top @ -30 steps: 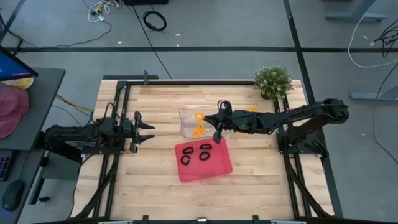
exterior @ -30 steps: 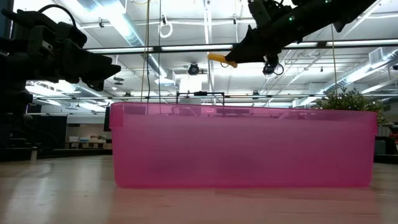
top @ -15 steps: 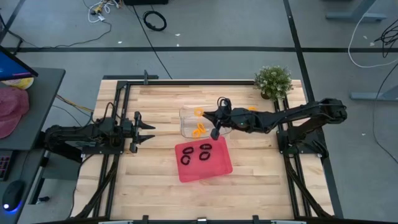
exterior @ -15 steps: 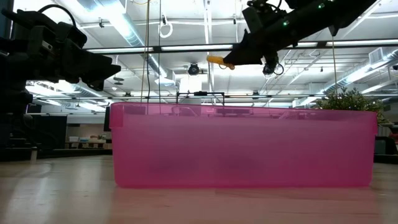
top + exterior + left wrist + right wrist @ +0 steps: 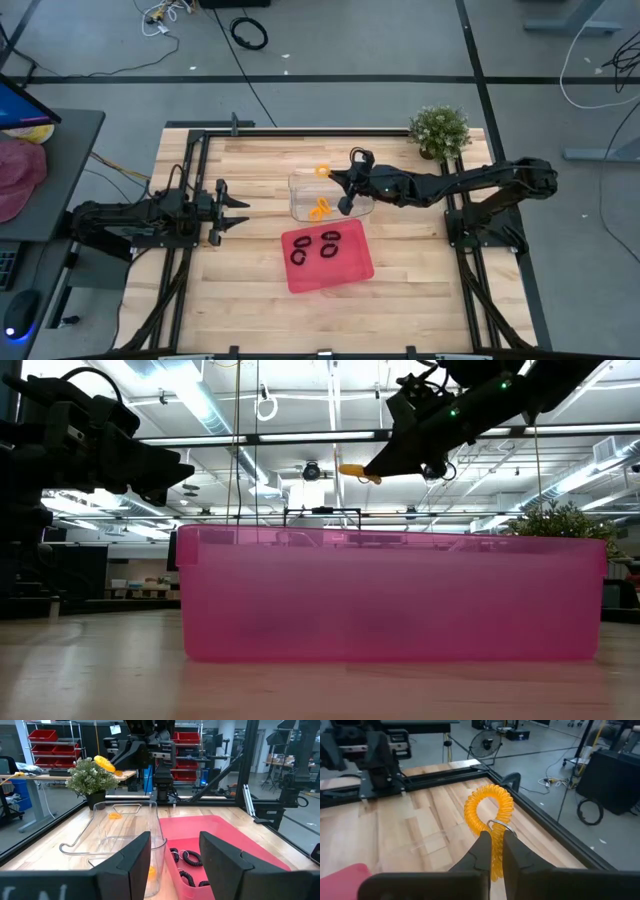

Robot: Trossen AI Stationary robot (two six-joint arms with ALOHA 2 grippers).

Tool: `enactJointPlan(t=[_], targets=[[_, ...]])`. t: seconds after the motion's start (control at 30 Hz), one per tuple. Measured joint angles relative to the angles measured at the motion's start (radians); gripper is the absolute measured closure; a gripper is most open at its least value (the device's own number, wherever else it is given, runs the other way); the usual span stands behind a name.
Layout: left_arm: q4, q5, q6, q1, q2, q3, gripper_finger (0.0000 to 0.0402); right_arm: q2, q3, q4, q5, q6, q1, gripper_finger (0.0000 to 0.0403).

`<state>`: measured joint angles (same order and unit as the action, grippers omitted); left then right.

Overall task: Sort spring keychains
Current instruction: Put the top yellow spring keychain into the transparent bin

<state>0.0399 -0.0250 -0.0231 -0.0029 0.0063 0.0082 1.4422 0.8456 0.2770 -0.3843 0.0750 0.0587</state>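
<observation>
My right gripper point(image 5: 338, 180) reaches in from the table's right and is shut on an orange spring keychain point(image 5: 489, 810), held in the air over the far rim of a clear container point(image 5: 300, 185). More orange keychains point(image 5: 320, 208) lie inside that container. Four black keychains point(image 5: 328, 244) lie in the red tray point(image 5: 352, 275) just nearer. My left gripper point(image 5: 175, 857) waits open at the table's left, with nothing between its fingers. My right gripper pinches the orange coil between its two fingers at the loop's lower part, beside its metal ring point(image 5: 498, 825). The fingers point(image 5: 481, 847) come from the table's right, close to level and slanting slightly down. The loop stands out past the fingertips, lifted clear of the container point(image 5: 358, 470).
A small potted plant point(image 5: 440, 130) stands at the table's far right corner. The red tray's wall point(image 5: 390, 595) fills the low view. Bare wood lies along the table's near edge and between the left gripper and the containers.
My right gripper has swung a little toward the table's far edge, carrying the orange keychain from above the middle of the clear container to above its far rim. It has stayed shut on the keychain.
</observation>
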Motion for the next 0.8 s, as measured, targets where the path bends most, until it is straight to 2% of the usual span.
enactJointPlan(t=[0.8], targets=[[0.000,0.000,0.000,0.000,0.000,0.000,0.0229,0.000,0.000,-0.006,0.002,0.014,0.058,0.0388]])
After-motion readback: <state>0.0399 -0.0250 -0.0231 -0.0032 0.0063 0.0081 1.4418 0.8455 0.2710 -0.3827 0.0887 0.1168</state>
